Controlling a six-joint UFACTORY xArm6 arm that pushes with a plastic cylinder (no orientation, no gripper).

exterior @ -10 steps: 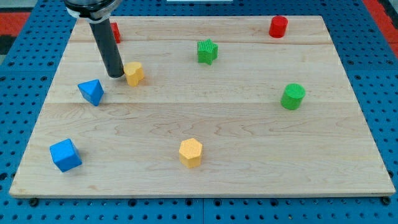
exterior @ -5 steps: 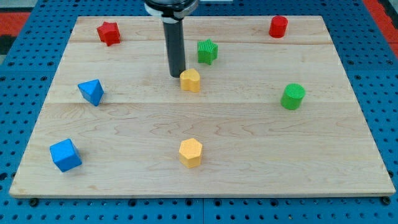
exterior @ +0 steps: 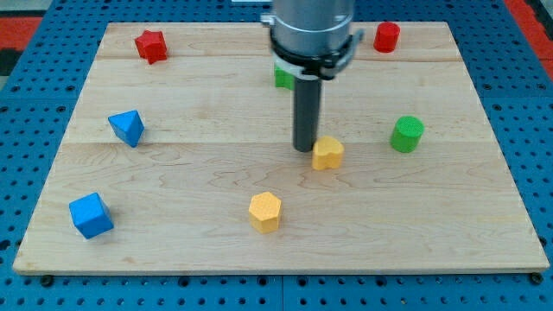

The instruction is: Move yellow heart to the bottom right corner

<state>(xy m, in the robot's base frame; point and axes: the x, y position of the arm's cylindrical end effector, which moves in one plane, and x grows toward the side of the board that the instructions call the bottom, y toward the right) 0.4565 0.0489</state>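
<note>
The yellow heart (exterior: 327,153) lies on the wooden board (exterior: 449,216), a little right of the middle. My tip (exterior: 304,149) touches its upper left side. The rod rises from there to the arm's grey wrist at the view's top. The board's bottom right corner is well down and right of the heart.
A yellow hexagon (exterior: 265,212) lies at the bottom middle. A green cylinder (exterior: 406,134) stands right of the heart. A green block (exterior: 282,76) is partly hidden behind the arm. A red cylinder (exterior: 386,37), a red star (exterior: 150,45), a blue pyramid (exterior: 127,128) and a blue cube (exterior: 91,215) also lie about.
My tip has pushed the yellow heart from the upper left of the board rightwards and down to right of the middle. The other blocks have not moved.
</note>
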